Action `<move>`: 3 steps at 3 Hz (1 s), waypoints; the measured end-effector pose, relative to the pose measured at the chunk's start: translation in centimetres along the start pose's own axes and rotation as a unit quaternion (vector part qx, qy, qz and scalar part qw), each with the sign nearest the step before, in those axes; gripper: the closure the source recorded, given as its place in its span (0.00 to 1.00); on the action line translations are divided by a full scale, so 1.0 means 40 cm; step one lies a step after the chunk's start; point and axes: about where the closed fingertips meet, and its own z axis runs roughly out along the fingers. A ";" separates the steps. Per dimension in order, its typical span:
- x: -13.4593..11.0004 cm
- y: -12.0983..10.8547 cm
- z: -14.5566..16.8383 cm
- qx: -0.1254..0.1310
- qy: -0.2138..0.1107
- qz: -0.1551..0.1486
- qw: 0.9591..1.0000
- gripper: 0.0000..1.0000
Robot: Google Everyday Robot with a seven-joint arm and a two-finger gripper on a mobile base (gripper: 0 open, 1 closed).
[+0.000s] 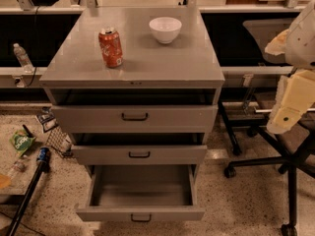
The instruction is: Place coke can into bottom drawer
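Bottom drawer [140, 213] open, coke can [110, 47] (script, perhaps) above, gripper [287, 113] right.

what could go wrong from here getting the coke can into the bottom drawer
1. The gripper sits at the view's right edge, apart from the coke can; sweeping in from there could clip the white bowl or tip the upright can.
2. The upper drawers stand partly pulled out above the open bottom drawer, so the can might bump their fronts on the way down.
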 end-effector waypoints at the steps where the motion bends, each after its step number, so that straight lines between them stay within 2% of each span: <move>1: 0.000 0.000 0.000 0.000 0.000 0.000 1.000 0.00; 2: -0.021 -0.017 -0.006 0.009 -0.035 0.007 0.999 0.00; 3: -0.139 -0.085 0.019 0.014 -0.149 0.014 0.989 0.00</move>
